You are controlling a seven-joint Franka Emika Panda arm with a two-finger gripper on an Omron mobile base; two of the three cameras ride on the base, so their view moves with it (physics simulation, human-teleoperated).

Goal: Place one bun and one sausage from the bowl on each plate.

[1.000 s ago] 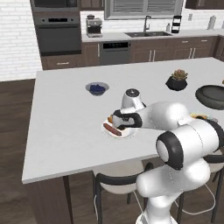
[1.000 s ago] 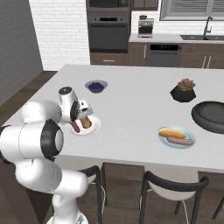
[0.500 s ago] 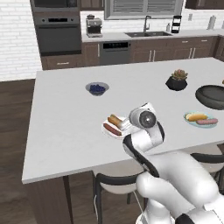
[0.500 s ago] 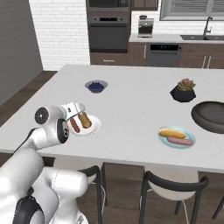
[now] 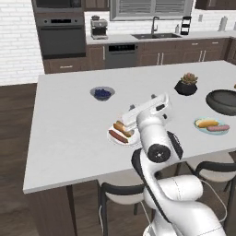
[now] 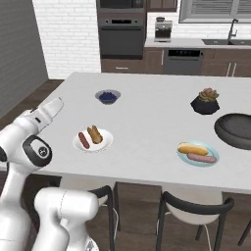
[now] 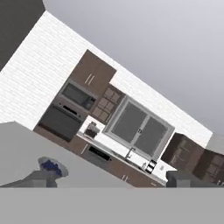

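Observation:
A white plate near the counter's front edge carries a bun and a sausage. To the right, a pale blue-green plate holds another bun and sausage. The wide dark grey bowl sits at the far right. My gripper is open with nothing between its fingers. It is tilted up toward the far kitchen wall and ceiling. The arm is folded back by the white plate.
A small bowl of blue berries stands on the far left of the counter. A black pot with a succulent sits behind the dark bowl. Stools stand under the counter's front edge.
The arm has lifted off the white plate and folded back toward the base, with the hand swinging upward. The bun and sausage stay on the plate.

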